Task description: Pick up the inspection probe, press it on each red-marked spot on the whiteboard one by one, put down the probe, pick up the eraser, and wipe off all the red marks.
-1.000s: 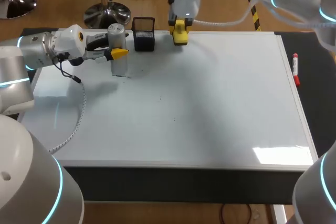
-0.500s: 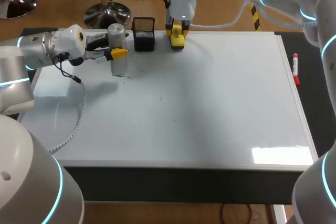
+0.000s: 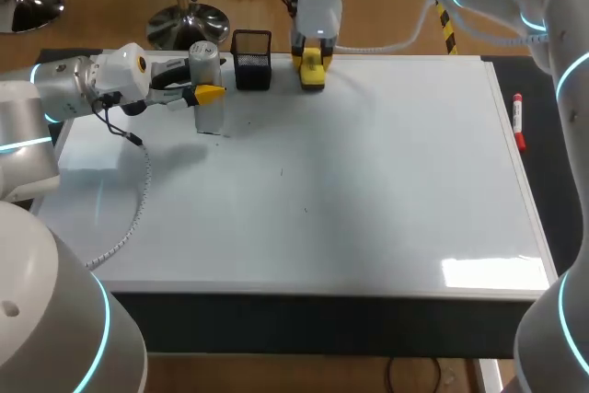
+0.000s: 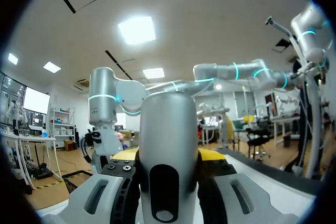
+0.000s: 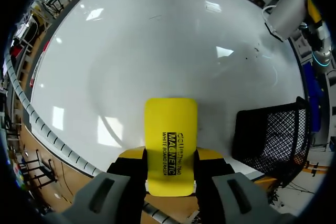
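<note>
Whiteboard (image 3: 386, 190), count 1, lies flat and covers most of the table; two tiny dark specks (image 3: 282, 172) near its middle. Left gripper (image 3: 204, 92) is at the far left corner of the board, fingers clamped from both sides on the inspection probe (image 4: 167, 145); probe count 1, a silver cylinder, upright, long axis vertical, lower end in the air above the board. Right gripper (image 3: 313, 60) is at the board's far edge, fingers closed on the eraser (image 5: 170, 139); eraser count 1, yellow, long axis in line with the fingers, free end pointing out toward the board; contact with the board cannot be told. Black mesh holder (image 3: 251, 60), count 1, stands between probe and eraser, just beside the eraser. Red marker pen (image 3: 518, 121), count 1, lies on the dark strip off the board's right edge, long axis near-to-far.
</note>
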Available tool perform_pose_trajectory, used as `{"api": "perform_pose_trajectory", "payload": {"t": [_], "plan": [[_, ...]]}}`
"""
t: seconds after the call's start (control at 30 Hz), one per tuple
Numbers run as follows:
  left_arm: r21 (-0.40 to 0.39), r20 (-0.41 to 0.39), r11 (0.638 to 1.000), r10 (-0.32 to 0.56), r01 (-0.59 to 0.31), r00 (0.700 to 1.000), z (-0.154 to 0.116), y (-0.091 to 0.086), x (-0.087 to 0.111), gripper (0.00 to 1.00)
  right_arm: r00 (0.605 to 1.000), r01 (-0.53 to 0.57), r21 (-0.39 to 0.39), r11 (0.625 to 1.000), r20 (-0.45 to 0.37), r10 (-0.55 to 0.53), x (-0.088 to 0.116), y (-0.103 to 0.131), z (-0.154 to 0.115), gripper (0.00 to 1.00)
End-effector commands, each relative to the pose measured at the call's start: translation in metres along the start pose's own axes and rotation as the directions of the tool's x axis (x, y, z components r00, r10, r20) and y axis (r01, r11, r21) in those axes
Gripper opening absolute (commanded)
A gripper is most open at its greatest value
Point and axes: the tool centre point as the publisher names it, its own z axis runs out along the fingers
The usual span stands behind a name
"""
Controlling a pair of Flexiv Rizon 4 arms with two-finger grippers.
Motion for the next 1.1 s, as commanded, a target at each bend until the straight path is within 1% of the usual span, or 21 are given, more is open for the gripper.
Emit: {"api": "perform_pose_trajectory", "payload": {"t": [0.03,0.13,0.17,0.2,0.23,0.27,0.53,0.63,0.77,0.87,0.9,0.93,0.97,1.1], "plan": [[0.000,0.001,1.000,0.002,-0.002,1.000,0.000,-0.001,0.001,0.00,1.000,-0.013,0.005,1.000,-0.017,0.013,-0.001,0.001,-0.002,0.00],[0.000,0.001,1.000,0.002,-0.002,1.000,0.000,-0.001,0.001,0.00,1.000,-0.021,0.006,1.000,-0.022,0.021,0.001,0.003,-0.002,0.00],[0.000,0.001,1.000,0.002,-0.002,1.000,0.000,-0.001,0.001,0.00,0.999,-0.026,0.004,1.000,-0.025,0.026,0.002,0.004,-0.002,0.31],[0.000,0.001,1.000,0.002,-0.002,1.000,0.000,-0.001,0.001,0.00,0.999,-0.026,0.004,1.000,-0.024,0.026,0.002,0.004,-0.002,0.74],[0.000,0.001,1.000,0.002,-0.002,1.000,0.000,-0.001,0.001,0.00,0.999,-0.030,0.004,1.000,-0.023,0.030,0.003,0.005,-0.002,0.98],[0.000,0.001,1.000,0.002,-0.002,1.000,0.000,-0.001,0.001,0.00,0.999,-0.043,0.004,0.999,-0.022,0.043,0.004,0.006,-0.003,1.00],[0.000,0.001,1.000,0.002,-0.002,1.000,0.000,-0.001,0.001,0.00,0.997,-0.076,0.028,0.997,0.004,0.076,0.016,0.014,-0.012,1.00],[0.000,0.001,1.000,0.002,-0.002,1.000,0.000,-0.001,0.001,0.00,0.996,-0.091,0.047,0.995,0.012,0.091,0.024,0.017,-0.019,1.00],[0.000,0.001,1.000,0.002,-0.002,1.000,0.000,-0.001,0.001,0.00,0.994,-0.113,0.070,0.991,0.022,0.111,0.032,0.028,-0.033,1.00],[0.000,0.001,1.000,0.002,-0.002,1.000,0.000,-0.001,0.001,0.00,0.991,-0.131,0.095,0.987,0.027,0.129,0.040,0.031,-0.042,1.00],[0.000,0.001,1.000,0.002,-0.002,1.000,0.000,-0.001,0.001,0.00,0.988,-0.153,0.098,0.983,0.030,0.151,0.044,0.032,-0.045,1.00],[0.000,0.001,1.000,0.002,-0.002,1.000,0.000,-0.001,0.001,0.00,0.987,-0.156,0.094,0.983,0.055,0.152,0.046,0.034,-0.048,1.00],[0.000,0.001,1.000,0.002,-0.002,1.000,0.000,-0.001,0.001,0.00,0.987,-0.158,0.105,0.982,0.056,0.153,0.048,0.036,-0.052,1.00],[0.000,0.001,1.000,0.002,-0.002,1.000,0.000,-0.001,0.001,0.00,0.978,-0.194,0.145,0.970,0.105,0.179,0.056,0.047,-0.069,1.00]]}}
